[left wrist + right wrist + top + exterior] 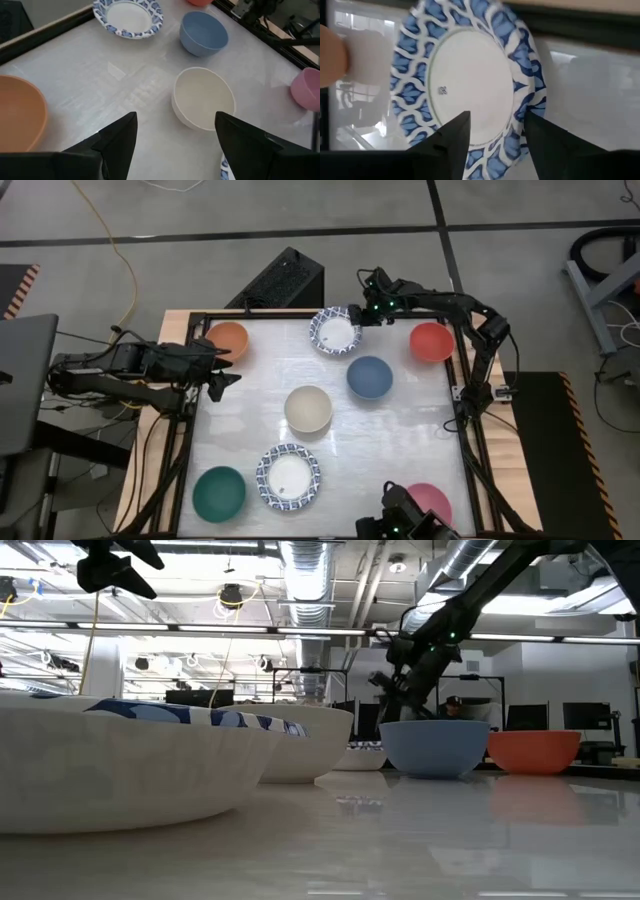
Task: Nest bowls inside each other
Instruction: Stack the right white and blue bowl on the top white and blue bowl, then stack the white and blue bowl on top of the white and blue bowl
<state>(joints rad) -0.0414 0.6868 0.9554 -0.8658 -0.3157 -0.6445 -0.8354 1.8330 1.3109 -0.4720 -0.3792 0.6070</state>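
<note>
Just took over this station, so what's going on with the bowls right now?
The right gripper is over the rim of a blue-patterned white bowl at the table's far edge, jaws open around the rim. The left gripper hangs open beside the orange bowl, holding nothing. The blue, cream, red, teal and pink bowls and a second patterned bowl sit apart, not nested.

All bowls sit upright and apart on the counter; none is nested. An orange bowl [228,339] lies at the far left corner; a blue-rimmed white bowl [334,330] sits at the far edge's middle; a red bowl [431,341] far right; a blue bowl [369,377] and cream bowl [308,409] near the centre; a teal bowl [219,492], a second patterned bowl [288,477] and a pink bowl [432,502] along the near edge.
</note>
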